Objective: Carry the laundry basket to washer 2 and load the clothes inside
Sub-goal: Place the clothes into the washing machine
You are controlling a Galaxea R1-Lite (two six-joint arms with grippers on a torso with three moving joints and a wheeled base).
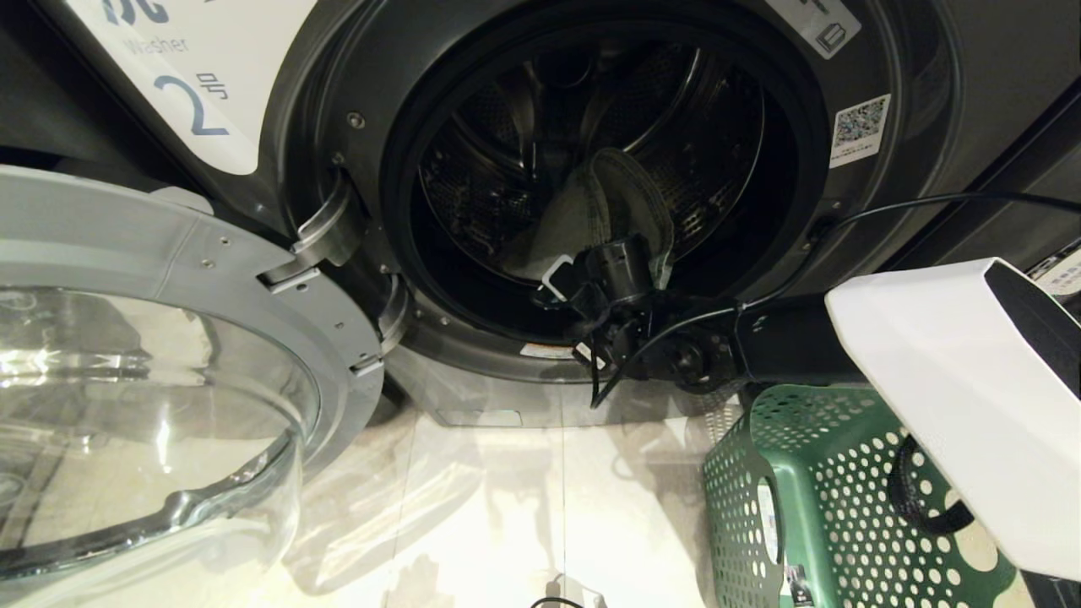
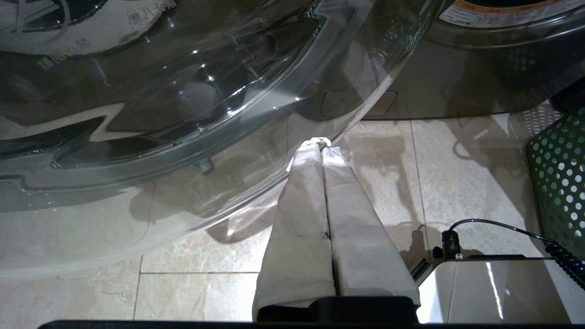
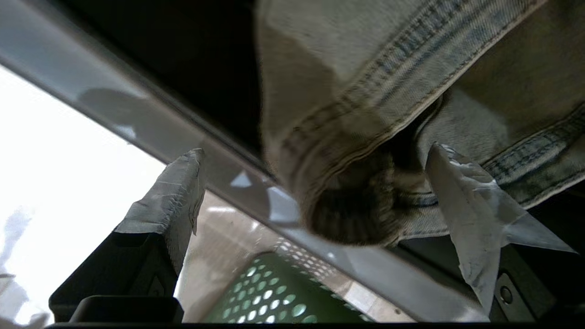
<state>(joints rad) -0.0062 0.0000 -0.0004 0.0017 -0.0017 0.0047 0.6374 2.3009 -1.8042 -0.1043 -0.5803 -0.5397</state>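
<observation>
Washer 2 (image 1: 844, 279) stands with its round mouth open. A pale denim garment (image 1: 608, 203) lies in the dark drum. My right gripper (image 1: 583, 279) reaches over the lower lip of the mouth, just below the garment. In the right wrist view its taped fingers (image 3: 173, 196) stand wide apart, and a denim hem (image 3: 365, 114) hangs loose between them, gripped by neither. The right gripper (image 3: 315, 183) is open. The green perforated laundry basket (image 1: 811, 481) sits on the floor at the lower right, under my right arm. My left gripper (image 2: 320, 144) is shut and empty, low over the floor.
The glass washer door (image 1: 169, 380) swings out wide on the left and arches over my left gripper as the door (image 2: 160, 91). Beige floor tiles (image 1: 507, 507) stretch between door and basket. A black cable (image 1: 929, 203) runs along my right arm.
</observation>
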